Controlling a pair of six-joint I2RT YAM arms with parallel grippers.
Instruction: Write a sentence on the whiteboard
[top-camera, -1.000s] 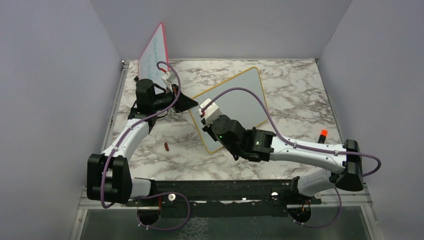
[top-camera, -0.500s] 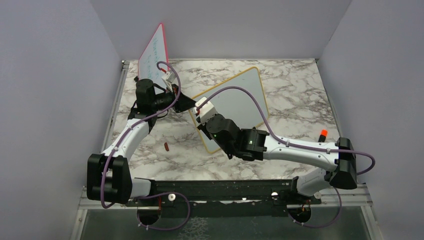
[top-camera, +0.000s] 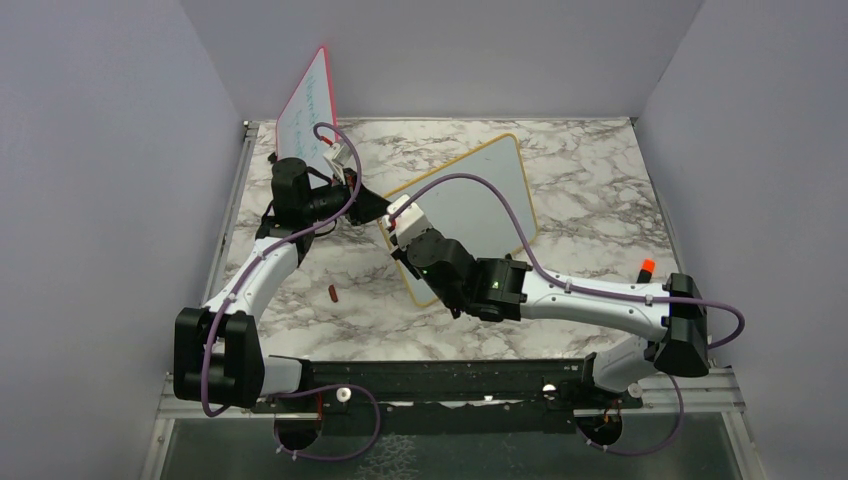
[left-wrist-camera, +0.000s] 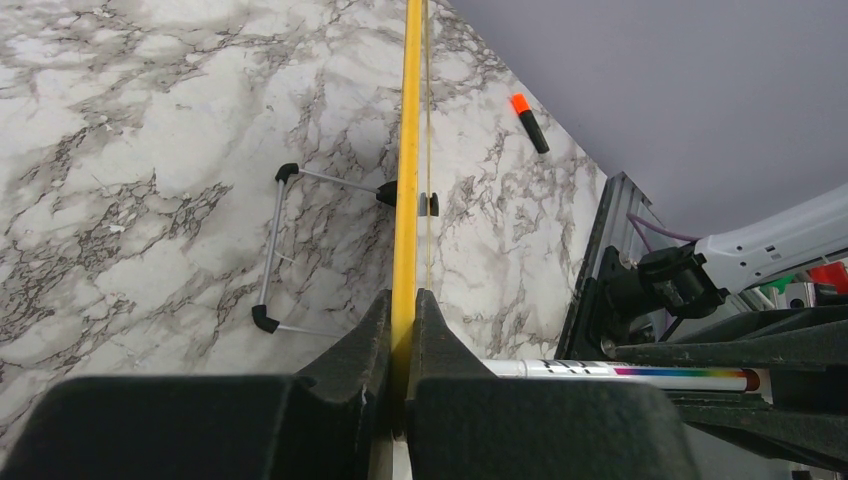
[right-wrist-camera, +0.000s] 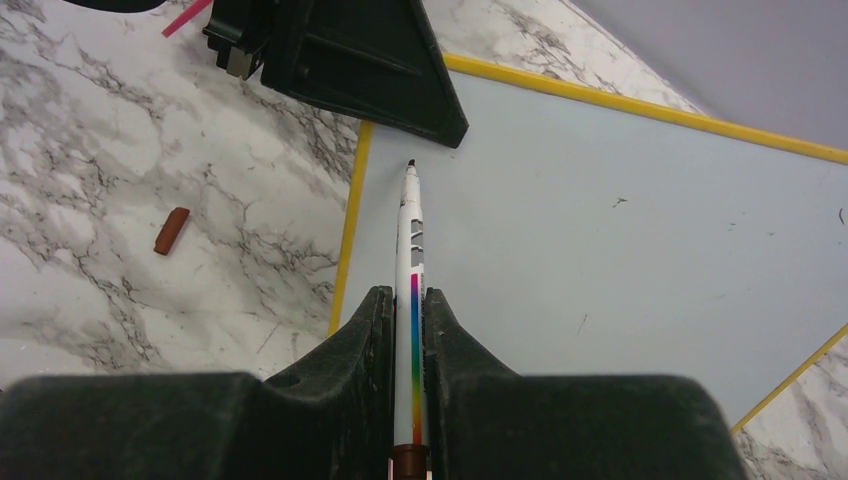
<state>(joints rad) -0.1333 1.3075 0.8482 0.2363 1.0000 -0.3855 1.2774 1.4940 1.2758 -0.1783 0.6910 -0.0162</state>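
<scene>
The whiteboard (top-camera: 470, 205), white with a yellow-orange frame, stands tilted at mid-table. My left gripper (top-camera: 378, 208) is shut on its left edge; the left wrist view shows the yellow frame (left-wrist-camera: 408, 150) pinched between the jaws of the left gripper (left-wrist-camera: 404, 300). My right gripper (right-wrist-camera: 405, 295) is shut on a white marker (right-wrist-camera: 411, 230) with a rainbow stripe. Its dark tip points at the board's corner, just short of the left gripper's finger (right-wrist-camera: 380, 70). Whether the tip touches the board I cannot tell. No sentence shows on the board; its surface (right-wrist-camera: 600, 220) has only a few small dark marks. The right gripper (top-camera: 402, 238) hangs over the board's left end.
A red-framed board (top-camera: 310, 100) with faint writing leans at the back left. A dark red cap (top-camera: 332, 293) lies on the marble left of the whiteboard. An orange-tipped marker (top-camera: 646, 268) lies at the right edge. A wire stand (left-wrist-camera: 275, 250) props the whiteboard from behind.
The right arm has slid left along the board with the marker, bringing the tip nearer the left gripper. The left arm and whiteboard have not moved.
</scene>
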